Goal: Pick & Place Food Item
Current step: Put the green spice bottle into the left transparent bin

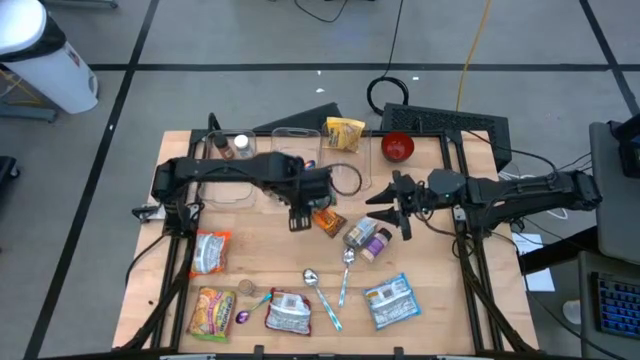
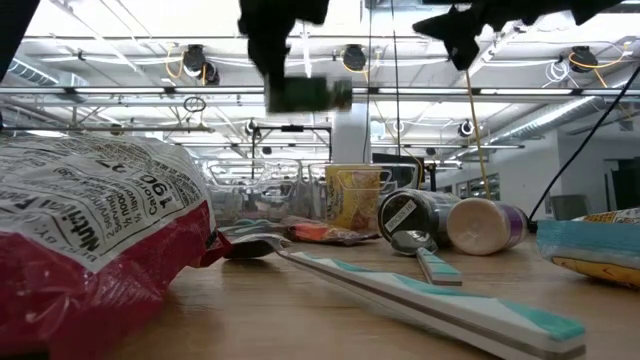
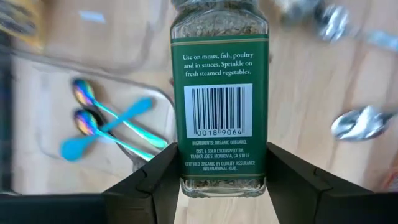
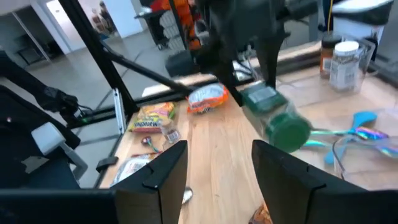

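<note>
A glass spice jar (image 3: pixel 219 93) with a green label and green cap (image 4: pixel 287 130) hangs high over the table's middle, with my left gripper (image 1: pixel 300 217) shut on it. In the low view the jar (image 2: pixel 308 95) shows well above the wood. My right gripper (image 4: pixel 214 168) stands open and level to the jar's right, apart from it, with nothing between its fingers; in the high view my right gripper (image 1: pixel 395 205) is over the table's middle right. My left gripper pinches the jar's two label sides near its base end (image 3: pixel 186 169) between its two fingers (image 3: pixel 155 183). The fingers come from above, pointing steeply down, and lie across the jar. The jar is lifted clear and lies about level, its cap end toward my right gripper.
Below lie an orange packet (image 1: pixel 328 222), two jars (image 1: pixel 365 238), spoons (image 1: pixel 345 262) and several snack packs (image 1: pixel 212 250) toward the near edge. Clear containers (image 1: pixel 230 165), a yellow bag (image 1: pixel 344 133) and a red bowl (image 1: pixel 398 147) line the far edge.
</note>
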`<state>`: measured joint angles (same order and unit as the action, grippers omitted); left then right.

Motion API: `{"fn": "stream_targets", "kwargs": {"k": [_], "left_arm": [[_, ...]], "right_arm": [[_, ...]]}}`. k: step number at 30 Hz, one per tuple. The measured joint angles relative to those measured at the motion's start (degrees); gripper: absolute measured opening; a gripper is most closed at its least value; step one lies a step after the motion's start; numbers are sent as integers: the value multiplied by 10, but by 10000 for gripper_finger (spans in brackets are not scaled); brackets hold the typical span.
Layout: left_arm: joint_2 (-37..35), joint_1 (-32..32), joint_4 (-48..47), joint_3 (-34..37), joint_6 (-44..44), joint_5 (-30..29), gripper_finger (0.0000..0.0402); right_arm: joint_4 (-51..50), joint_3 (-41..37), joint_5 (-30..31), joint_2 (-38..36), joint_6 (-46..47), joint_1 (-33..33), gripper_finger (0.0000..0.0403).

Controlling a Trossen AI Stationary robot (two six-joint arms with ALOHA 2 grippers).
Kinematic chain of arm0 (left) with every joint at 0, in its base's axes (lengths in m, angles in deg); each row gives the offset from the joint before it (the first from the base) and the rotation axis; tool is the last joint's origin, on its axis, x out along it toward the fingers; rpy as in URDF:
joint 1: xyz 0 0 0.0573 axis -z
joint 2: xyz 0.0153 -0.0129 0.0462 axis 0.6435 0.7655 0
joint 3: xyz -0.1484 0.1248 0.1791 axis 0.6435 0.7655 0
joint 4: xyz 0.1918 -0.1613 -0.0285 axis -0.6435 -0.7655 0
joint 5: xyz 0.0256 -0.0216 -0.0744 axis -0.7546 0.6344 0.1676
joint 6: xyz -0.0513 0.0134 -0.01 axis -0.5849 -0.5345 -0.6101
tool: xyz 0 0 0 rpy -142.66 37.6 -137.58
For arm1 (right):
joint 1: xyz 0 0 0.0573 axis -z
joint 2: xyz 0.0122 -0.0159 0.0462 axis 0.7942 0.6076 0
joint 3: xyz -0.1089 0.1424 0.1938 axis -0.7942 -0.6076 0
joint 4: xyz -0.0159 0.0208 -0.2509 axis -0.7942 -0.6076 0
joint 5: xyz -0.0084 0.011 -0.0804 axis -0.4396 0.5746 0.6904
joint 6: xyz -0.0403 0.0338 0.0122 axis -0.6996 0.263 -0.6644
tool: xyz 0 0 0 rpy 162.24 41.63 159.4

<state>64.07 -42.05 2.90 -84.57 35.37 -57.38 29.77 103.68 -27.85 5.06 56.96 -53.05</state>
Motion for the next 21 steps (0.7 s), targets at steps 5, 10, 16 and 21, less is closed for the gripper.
{"fn": "stream_targets", "kwargs": {"k": [5, 10, 16, 21], "left_arm": [[0, -9, -43, -131, -13, -12, 198], [-1, -23, -34, -251, -10, -25, 198], [-20, -43, 58, -262, -17, -1, 198], [-20, -47, 164, -230, -34, 57, 198]], "right_arm": [[20, 0, 0, -49, 0, 0, 171], [56, 0, 0, -77, 29, 0, 171], [81, 0, 0, -55, 113, 4, 186], [133, 0, -1, -17, 126, 3, 230]]}}
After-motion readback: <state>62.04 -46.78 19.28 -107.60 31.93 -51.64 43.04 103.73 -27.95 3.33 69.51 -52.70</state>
